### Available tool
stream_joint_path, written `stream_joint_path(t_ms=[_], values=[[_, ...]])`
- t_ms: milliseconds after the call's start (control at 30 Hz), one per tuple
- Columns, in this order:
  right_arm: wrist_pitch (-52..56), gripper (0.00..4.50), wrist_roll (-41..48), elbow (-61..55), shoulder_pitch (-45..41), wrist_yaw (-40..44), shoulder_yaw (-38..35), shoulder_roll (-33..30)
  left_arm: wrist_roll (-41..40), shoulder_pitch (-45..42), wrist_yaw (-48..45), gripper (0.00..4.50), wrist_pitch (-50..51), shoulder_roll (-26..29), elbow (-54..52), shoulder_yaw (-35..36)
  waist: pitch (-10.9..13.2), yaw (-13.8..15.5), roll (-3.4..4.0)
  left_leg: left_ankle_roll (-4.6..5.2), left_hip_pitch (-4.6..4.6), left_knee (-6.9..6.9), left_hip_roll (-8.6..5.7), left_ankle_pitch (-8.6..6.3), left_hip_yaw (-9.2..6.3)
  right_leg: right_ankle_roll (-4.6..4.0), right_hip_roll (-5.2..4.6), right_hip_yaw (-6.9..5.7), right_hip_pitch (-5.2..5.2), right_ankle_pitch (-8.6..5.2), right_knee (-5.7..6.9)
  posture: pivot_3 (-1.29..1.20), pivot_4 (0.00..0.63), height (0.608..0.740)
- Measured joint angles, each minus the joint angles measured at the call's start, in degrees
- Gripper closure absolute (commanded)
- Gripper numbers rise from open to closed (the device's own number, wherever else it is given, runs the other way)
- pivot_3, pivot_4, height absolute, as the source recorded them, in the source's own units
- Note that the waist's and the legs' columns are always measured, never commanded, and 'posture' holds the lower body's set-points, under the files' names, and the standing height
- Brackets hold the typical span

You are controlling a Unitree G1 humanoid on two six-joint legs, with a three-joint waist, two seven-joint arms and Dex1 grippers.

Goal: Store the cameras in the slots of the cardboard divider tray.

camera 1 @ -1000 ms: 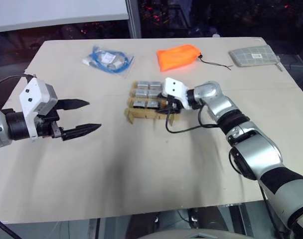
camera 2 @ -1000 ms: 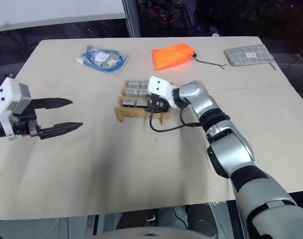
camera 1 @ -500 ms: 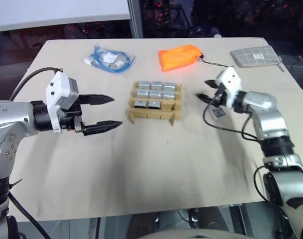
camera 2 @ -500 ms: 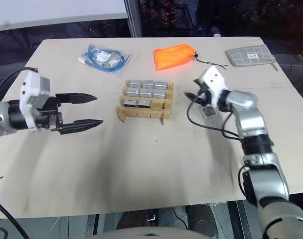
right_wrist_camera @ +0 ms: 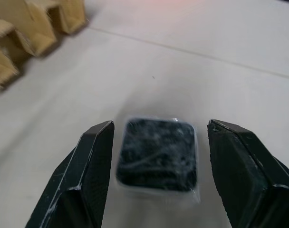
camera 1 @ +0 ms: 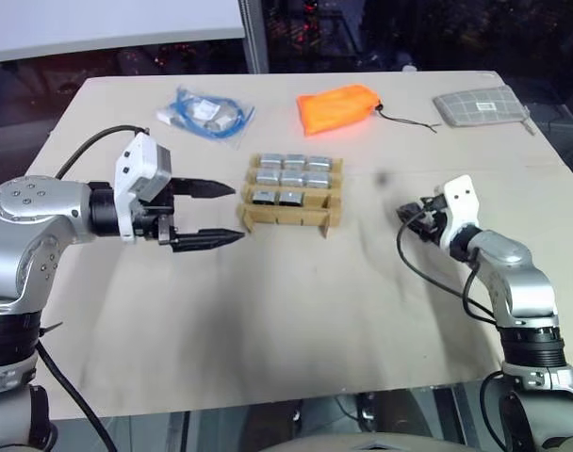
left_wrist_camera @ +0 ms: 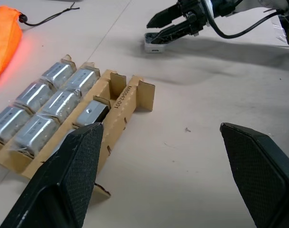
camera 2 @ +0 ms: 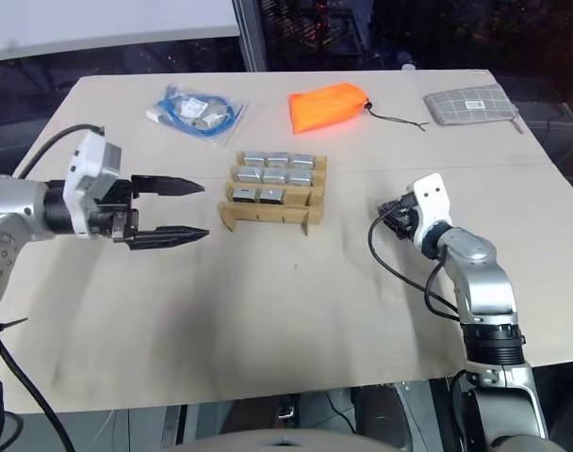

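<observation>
My right gripper [right_wrist_camera: 154,171], spread, straddles one loose dark-faced silver camera [right_wrist_camera: 158,154] lying on the table; the brown cardboard divider tray [camera 1: 288,215] holds apparently eight, one front slot seemingly empty; my left gripper [camera 1: 225,213] hangs spread beside it.

Left gripper [camera 1: 219,213] jaws wide; right gripper [right_wrist_camera: 156,156] jaws parted.
</observation>
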Motion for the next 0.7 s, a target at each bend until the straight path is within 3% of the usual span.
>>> stream_joint_path(t_ms=[467,533,700], values=[[2.6,1.42,1.2,1.2,1.0,-0.7,1.8,-0.2,0.1,0.3,-0.4,0.41,0.1,0.1,-0.1,0.2,0.0,0.2,-0.03,0.00,0.00,0.00,0.01,0.00,-0.02,0.00,0.01,0.00,0.01,0.00,0.00,0.00,0.150,0.740],[2.4,2.40,1.1,1.2,1.0,-1.3,1.8,-0.3,0.1,0.3,-0.4,0.41,0.1,0.1,-0.1,0.2,0.0,0.2,-0.02,0.00,0.00,0.00,0.01,0.00,-0.02,0.00,0.01,0.00,0.01,0.00,0.00,0.00,0.150,0.740],[0.4,2.54,0.4,1.5,1.0,-1.9,2.4,-0.3,0.1,0.0,-0.4,0.41,0.1,0.1,0.0,0.2,0.0,0.3,-0.02,0.00,0.00,0.00,0.01,0.00,-0.01,0.00,0.01,0.00,0.00,0.00,0.00,0.00,0.150,0.740]])
